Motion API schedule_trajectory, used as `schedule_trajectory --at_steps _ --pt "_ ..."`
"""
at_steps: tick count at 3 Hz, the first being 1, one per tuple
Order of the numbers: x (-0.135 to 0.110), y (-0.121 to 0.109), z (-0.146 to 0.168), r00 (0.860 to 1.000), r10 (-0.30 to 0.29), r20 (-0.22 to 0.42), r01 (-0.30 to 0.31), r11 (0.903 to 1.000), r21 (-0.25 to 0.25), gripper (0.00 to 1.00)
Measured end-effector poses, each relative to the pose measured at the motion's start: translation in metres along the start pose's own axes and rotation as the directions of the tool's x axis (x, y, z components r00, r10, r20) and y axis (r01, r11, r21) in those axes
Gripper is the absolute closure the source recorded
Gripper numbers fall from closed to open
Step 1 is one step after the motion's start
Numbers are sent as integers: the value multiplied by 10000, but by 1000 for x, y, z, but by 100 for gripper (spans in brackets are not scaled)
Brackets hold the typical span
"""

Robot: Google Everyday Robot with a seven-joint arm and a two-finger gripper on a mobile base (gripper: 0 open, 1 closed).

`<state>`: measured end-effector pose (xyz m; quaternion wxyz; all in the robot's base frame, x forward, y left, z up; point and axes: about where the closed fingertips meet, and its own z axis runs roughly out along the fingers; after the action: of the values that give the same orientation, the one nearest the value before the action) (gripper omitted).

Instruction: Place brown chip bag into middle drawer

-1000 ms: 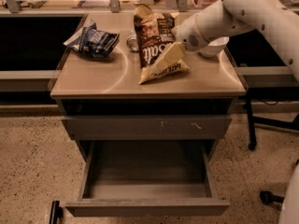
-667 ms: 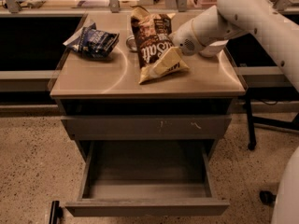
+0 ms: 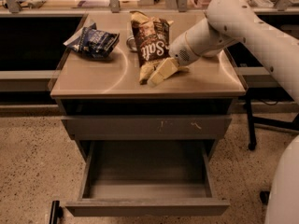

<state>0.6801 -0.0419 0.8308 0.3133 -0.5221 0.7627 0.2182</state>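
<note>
The brown chip bag (image 3: 150, 45) with white "Salt" lettering lies on the cabinet top (image 3: 93, 80), its yellow-tan bottom band towards the front edge. My gripper (image 3: 163, 72) comes in from the right on the white arm (image 3: 243, 27) and sits at the bag's lower right corner, touching or overlapping it. The middle drawer (image 3: 145, 208) is pulled out below, with a plain front panel and nothing visible inside.
A smaller dark blue snack bag (image 3: 93, 41) lies at the back left of the top. A shut drawer front with white scratch marks (image 3: 147, 127) sits above the open drawer. A small round object (image 3: 131, 43) is behind the brown bag. Dark shelves flank the cabinet.
My arm and gripper have shifted slightly left and towards the front edge along the bag's lower right. The bag stays on the top.
</note>
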Motion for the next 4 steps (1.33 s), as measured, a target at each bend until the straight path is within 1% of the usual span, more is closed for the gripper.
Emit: schedule_trajectory --at_steps 1,4 --pt "1 0 1 10000 17 -29 -17 10000 -17 17" --pt "1 1 1 10000 17 -30 -17 10000 -20 87"
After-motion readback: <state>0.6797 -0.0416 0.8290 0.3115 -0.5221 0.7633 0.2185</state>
